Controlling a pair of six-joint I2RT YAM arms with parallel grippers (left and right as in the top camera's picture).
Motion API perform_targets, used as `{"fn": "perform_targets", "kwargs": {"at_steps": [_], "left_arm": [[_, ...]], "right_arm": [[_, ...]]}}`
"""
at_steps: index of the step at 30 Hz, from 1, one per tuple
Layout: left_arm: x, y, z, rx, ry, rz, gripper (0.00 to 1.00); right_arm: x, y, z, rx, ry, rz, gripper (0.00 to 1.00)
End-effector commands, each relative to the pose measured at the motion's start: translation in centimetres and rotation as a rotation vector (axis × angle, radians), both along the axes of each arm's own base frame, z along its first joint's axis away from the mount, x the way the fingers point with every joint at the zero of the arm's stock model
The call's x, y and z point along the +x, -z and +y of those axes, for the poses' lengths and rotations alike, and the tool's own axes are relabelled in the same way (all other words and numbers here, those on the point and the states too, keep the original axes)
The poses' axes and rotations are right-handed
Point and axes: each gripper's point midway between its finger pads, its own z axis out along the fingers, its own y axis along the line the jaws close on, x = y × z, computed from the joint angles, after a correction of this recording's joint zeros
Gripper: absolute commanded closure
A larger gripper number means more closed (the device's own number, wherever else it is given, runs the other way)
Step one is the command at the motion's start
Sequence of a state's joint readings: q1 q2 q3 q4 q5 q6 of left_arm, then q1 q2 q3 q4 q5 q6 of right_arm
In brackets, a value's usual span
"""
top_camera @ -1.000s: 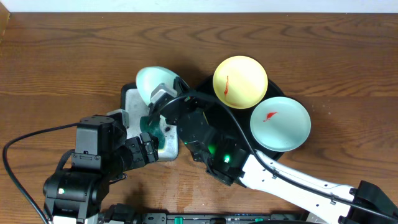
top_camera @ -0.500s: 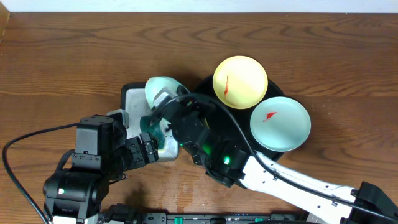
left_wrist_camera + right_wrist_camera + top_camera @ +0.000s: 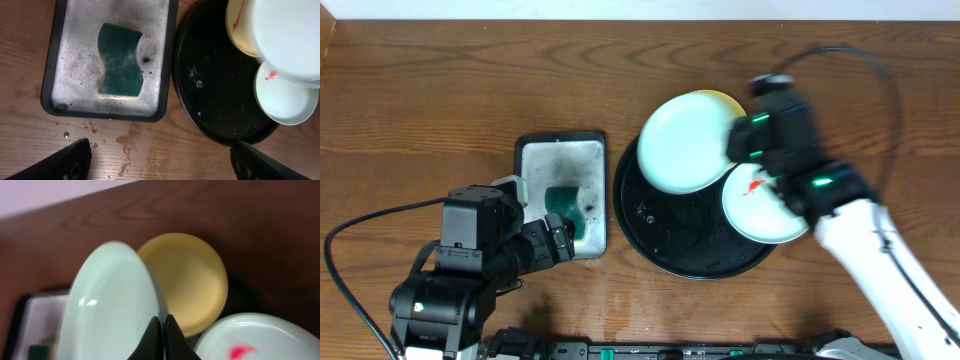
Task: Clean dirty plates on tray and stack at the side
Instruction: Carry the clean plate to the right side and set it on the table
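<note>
Right gripper [image 3: 162,322], mint plate [image 3: 110,305] pinched, over tray [image 3: 690,240]

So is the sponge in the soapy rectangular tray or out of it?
In. The green sponge lies flat on the sudsy floor of the rectangular tray, nothing touching it.

A glossy black round tray [image 3: 670,235] carries two plates on its far right part: a yellow plate [image 3: 192,280] and a mint-blue plate [image 3: 765,215], each smeared red. A third plate [image 3: 682,145], mint-blue and clean-looking, is held above, partly covering the yellow one.
</note>
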State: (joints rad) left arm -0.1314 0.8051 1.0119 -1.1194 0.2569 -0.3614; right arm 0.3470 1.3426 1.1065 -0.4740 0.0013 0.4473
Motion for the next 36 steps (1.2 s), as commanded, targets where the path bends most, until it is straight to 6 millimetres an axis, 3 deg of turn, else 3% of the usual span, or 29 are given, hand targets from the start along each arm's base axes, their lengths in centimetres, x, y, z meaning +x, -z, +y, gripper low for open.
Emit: {"fn": "perform_targets", "kwargs": {"at_steps": [1, 3, 7, 13, 15, 18, 21, 23, 26, 30, 31, 36], "left_arm": [[0.0, -0.1, 0.0, 0.002, 0.009, -0.006, 0.11], [0.0, -0.1, 0.0, 0.002, 0.009, -0.006, 0.11], [0.0, -0.1, 0.0, 0.002, 0.009, -0.006, 0.11], [0.0, -0.1, 0.0, 0.002, 0.009, -0.006, 0.11], [0.0, -0.1, 0.0, 0.002, 0.009, -0.006, 0.11], [0.0, -0.1, 0.0, 0.002, 0.009, -0.006, 0.11], [0.0, -0.1, 0.0, 0.002, 0.009, -0.006, 0.11], [0.0, -0.1, 0.0, 0.002, 0.009, -0.006, 0.11], [0.0, -0.1, 0.0, 0.002, 0.009, -0.006, 0.11], [0.0, -0.1, 0.0, 0.002, 0.009, -0.006, 0.11], [0.0, -0.1, 0.0, 0.002, 0.009, -0.006, 0.11], [0.0, -0.1, 0.0, 0.002, 0.009, -0.006, 0.10]], "right_arm": [[-0.4, -1.4, -5.9, 0.226, 0.102, 0.078, 0.99], [-0.6, -0.4, -11.3, 0.218, 0.239, 0.118, 0.99], [-2.2, 2.1, -19.8, 0.212, 0.467, 0.194, 0.99], [-5.0, 5.3, -29.3, 0.183, 0.752, 0.268, 0.99], [-5.7, 6.2, -31.0, 0.197, 0.803, 0.292, 0.99], [-6.4, 8.0, -32.4, 0.198, 0.840, 0.341, 0.99], [-6.3, 9.8, -32.6, 0.196, 0.829, 0.387, 0.97], [-5.9, 10.7, -32.3, 0.201, 0.806, 0.408, 0.87], [-4.9, 11.6, -31.6, 0.157, 0.728, 0.413, 0.62], [-3.1, 11.9, -31.4, 0.079, 0.675, 0.376, 0.46], [-2.7, 11.9, -31.6, 0.057, 0.674, 0.365, 0.45], [-2.2, 13.7, -32.8, 0.022, 0.747, 0.387, 0.61]]}}
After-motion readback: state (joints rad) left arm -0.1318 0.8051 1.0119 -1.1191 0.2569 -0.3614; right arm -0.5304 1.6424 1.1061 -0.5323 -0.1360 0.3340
